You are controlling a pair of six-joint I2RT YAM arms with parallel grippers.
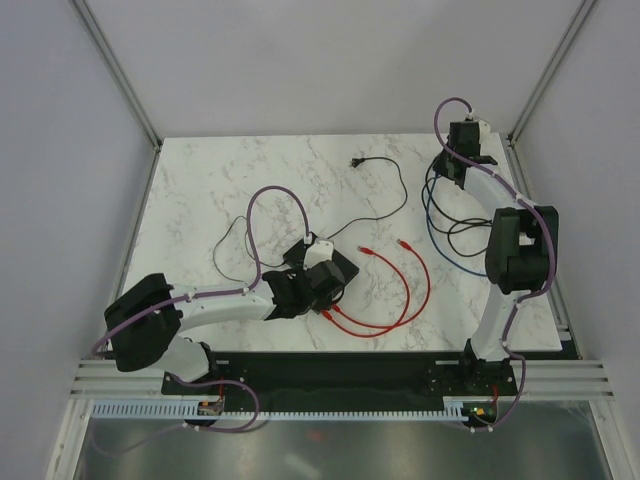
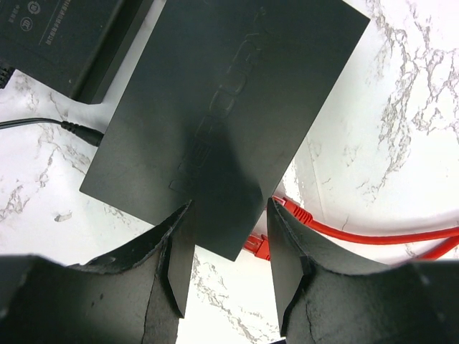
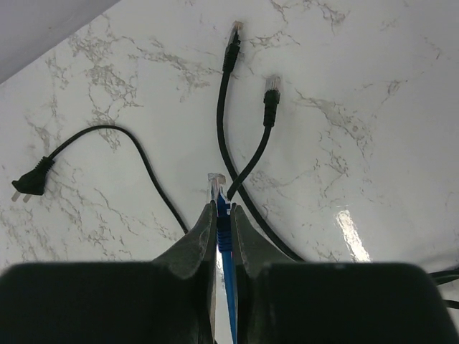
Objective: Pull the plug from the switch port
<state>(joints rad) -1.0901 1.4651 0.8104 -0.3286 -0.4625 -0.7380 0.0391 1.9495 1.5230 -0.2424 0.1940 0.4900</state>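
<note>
The switch (image 2: 222, 122) lies flat on the marble counter (image 2: 401, 107). Over its near corner hangs the left tool (image 2: 228, 218), fingers partly open and gripping nothing. A red plug (image 2: 257, 246) sits against the switch's near edge, just beside one finger, and its red cable (image 2: 373, 236) trails away. Well apart from the switch, the right tool (image 3: 222, 215) is pinched tight on a blue Ethernet cable (image 3: 227, 279) just behind its clear plug (image 3: 216, 185).
</note>
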